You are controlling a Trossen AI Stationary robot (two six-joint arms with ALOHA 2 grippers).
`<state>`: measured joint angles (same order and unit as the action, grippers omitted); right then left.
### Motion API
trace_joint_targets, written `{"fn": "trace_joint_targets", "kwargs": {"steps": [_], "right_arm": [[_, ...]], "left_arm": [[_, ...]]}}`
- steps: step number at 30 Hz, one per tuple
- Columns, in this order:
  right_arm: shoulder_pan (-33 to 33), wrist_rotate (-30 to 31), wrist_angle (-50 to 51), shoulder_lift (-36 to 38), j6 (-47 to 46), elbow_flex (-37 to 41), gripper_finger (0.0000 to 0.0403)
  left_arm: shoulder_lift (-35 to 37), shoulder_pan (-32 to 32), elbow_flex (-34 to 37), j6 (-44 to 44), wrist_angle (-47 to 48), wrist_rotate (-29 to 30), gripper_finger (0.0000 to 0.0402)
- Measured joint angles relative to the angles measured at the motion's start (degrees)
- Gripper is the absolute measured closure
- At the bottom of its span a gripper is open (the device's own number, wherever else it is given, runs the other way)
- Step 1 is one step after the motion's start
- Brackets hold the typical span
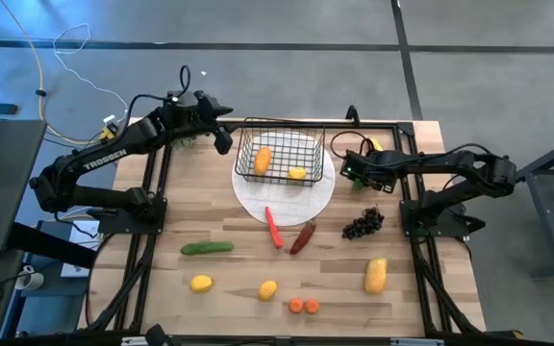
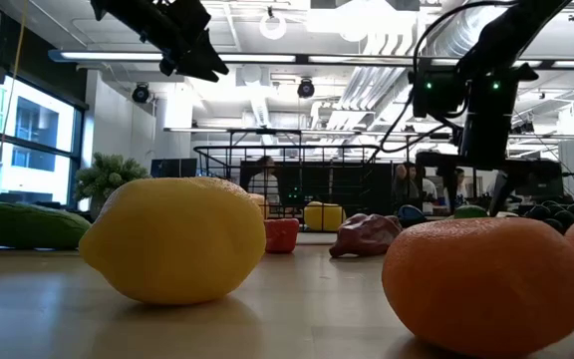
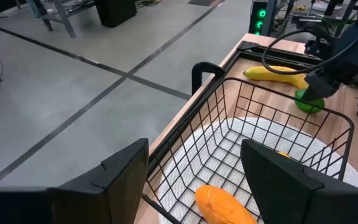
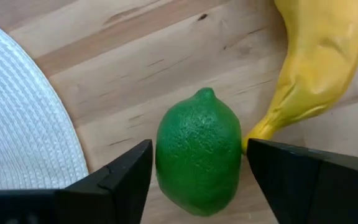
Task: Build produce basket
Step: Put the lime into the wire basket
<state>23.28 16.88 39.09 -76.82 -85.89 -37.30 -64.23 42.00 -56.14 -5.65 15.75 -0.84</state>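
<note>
The black wire basket (image 1: 277, 154) stands on a round white plate (image 1: 285, 197) at the table's far middle. It holds an orange mango (image 1: 263, 159) and a yellow lemon (image 1: 297, 174). My left gripper (image 1: 221, 135) is open and empty, raised over the basket's far left corner (image 3: 222, 81). My right gripper (image 1: 351, 171) is open, pointing down beside the plate's right rim. Its fingers stand on either side of a green lime (image 4: 197, 158), with narrow gaps showing. The lime lies on the wood against the tip of a yellow banana (image 4: 319, 62).
On the near half of the table lie a red chilli (image 1: 273, 228), a dark red piece (image 1: 303, 237), grapes (image 1: 363, 224), a cucumber (image 1: 207, 248), two lemons (image 1: 201, 284) (image 1: 268, 289), two small oranges (image 1: 303, 306) and a second mango (image 1: 376, 275). Black frame rails run along both sides.
</note>
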Motion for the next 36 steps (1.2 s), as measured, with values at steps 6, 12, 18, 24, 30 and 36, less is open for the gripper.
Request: {"fn": "trace_joint_targets", "kwargs": {"steps": [6,12,18,24,30,36], "right_arm": [[1.6,-1.0,0.0,0.0,0.9,0.0,0.0224],[1.9,-1.7,-0.2,0.0,2.2,-0.1,0.0263],[0.6,-2.4,0.1,0.0,5.6,-3.9,0.0279],[-0.6,1.4,0.2,0.0,10.4,-10.9,0.0280],[-0.6,7.5,5.2,0.0,15.9,-19.7,0.0280],[0.5,12.2,4.9,0.1,26.4,-28.0,0.0281]], "left_arm": [[0.0,0.0,0.0,0.0,0.0,0.0,0.0158],[0.0,0.0,0.0,-0.1,0.0,0.0,0.0158],[0.0,0.0,0.0,0.0,0.0,0.0,0.0158],[0.0,0.0,0.0,0.0,0.0,0.0,0.0158],[0.0,0.0,0.0,0.0,0.0,0.2,0.0158],[0.0,0.0,0.0,1.4,1.4,0.2,0.0158]]}}
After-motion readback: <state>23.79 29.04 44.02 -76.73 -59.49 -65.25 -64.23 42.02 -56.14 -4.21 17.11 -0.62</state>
